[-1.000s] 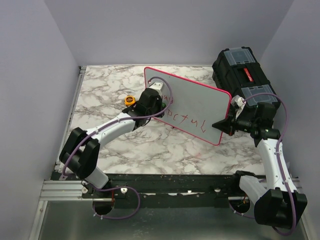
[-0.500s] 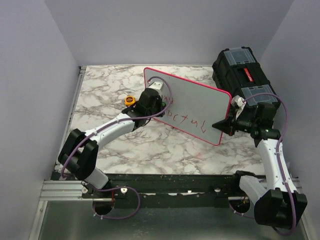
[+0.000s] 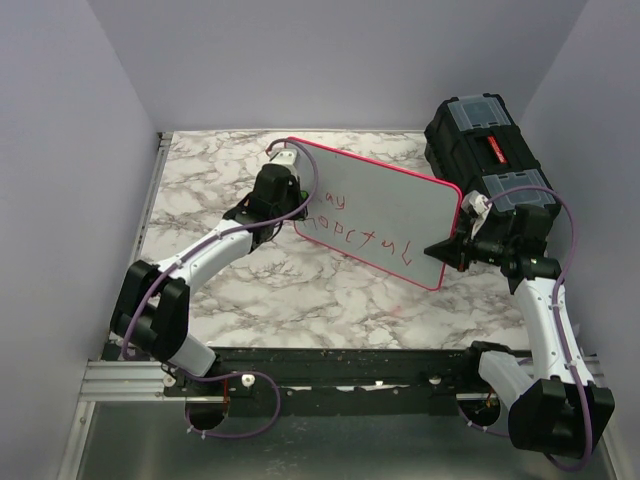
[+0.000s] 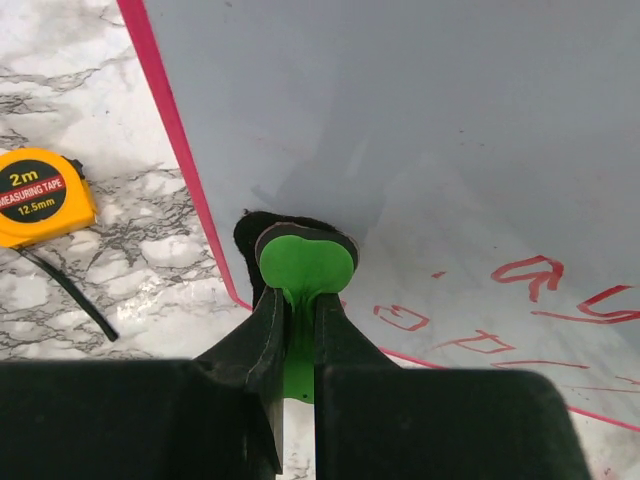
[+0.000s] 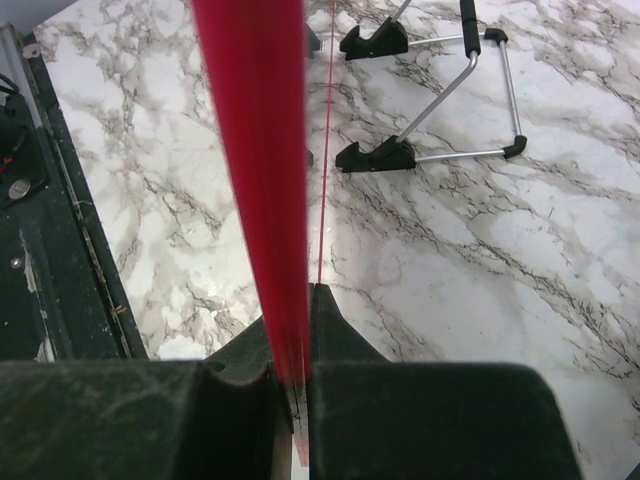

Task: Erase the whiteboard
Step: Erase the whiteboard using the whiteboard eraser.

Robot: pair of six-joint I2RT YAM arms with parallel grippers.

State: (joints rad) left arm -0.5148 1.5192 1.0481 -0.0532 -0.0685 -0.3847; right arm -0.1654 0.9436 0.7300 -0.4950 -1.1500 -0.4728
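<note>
The whiteboard, white with a pink-red rim, is held tilted over the marble table, with red lettering along its lower part. My left gripper is shut on a green eraser handle. Its black pad lies at the board's left rim, next to the red letters. My right gripper is shut on the board's right edge. In the right wrist view that rim runs straight up from between the right gripper's jaws.
A black toolbox stands at the back right, close behind my right arm. A yellow tape measure lies on the marble left of the board. A wire stand with black feet rests on the table under the board.
My left gripper has slid the eraser from the board's left-middle area up and left to its left rim, uncovering more red letters. The right arm and the board have not moved.
</note>
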